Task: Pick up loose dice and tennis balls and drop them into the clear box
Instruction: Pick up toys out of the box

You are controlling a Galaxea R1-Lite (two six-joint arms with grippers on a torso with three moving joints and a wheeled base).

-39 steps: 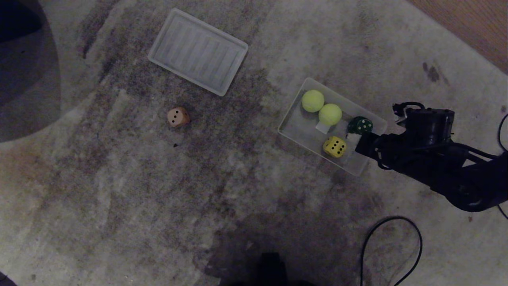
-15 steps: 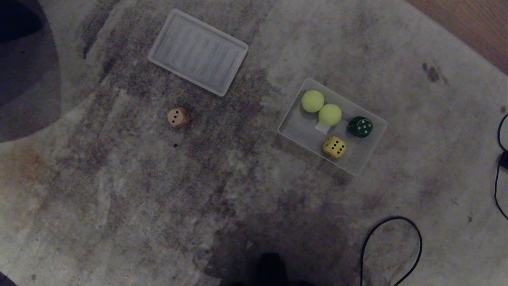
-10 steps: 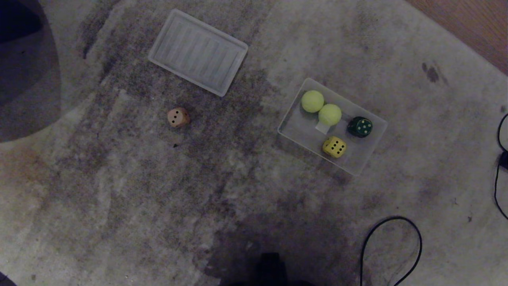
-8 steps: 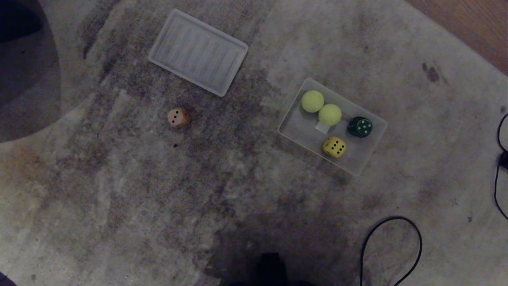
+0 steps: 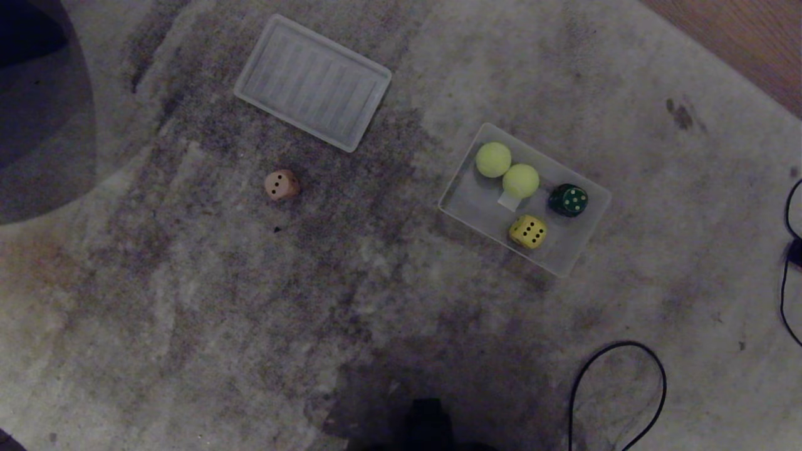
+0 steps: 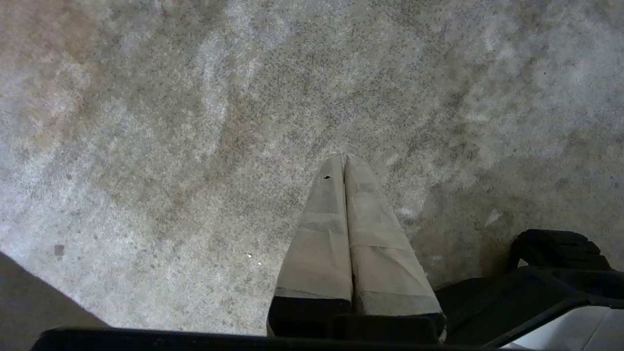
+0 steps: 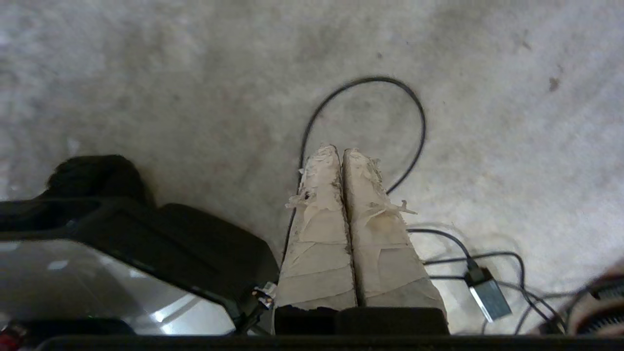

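Note:
On the carpet the clear box [image 5: 467, 200] holds two tennis balls [image 5: 494, 159] [image 5: 520, 180], a dark green die [image 5: 568, 200] and a yellow die [image 5: 527, 231]. A pinkish-tan die [image 5: 281, 185] lies loose on the carpet, left of the box. Neither arm shows in the head view. My left gripper [image 6: 342, 158] is shut and empty over bare carpet. My right gripper [image 7: 340, 150] is shut and empty too, above a loop of black cable [image 7: 363, 83].
A flat ribbed clear lid [image 5: 312, 82] lies beyond the loose die. The black cable [image 5: 617, 376] loops on the carpet at the near right, with more cable [image 5: 789, 263] at the right edge. Wooden floor [image 5: 745, 37] shows far right. A dark round shape [image 5: 37, 113] fills the far left.
Earlier my right arm reached over the clear box; it has since drawn back out of the head view. Over the last second nothing on the carpet has moved.

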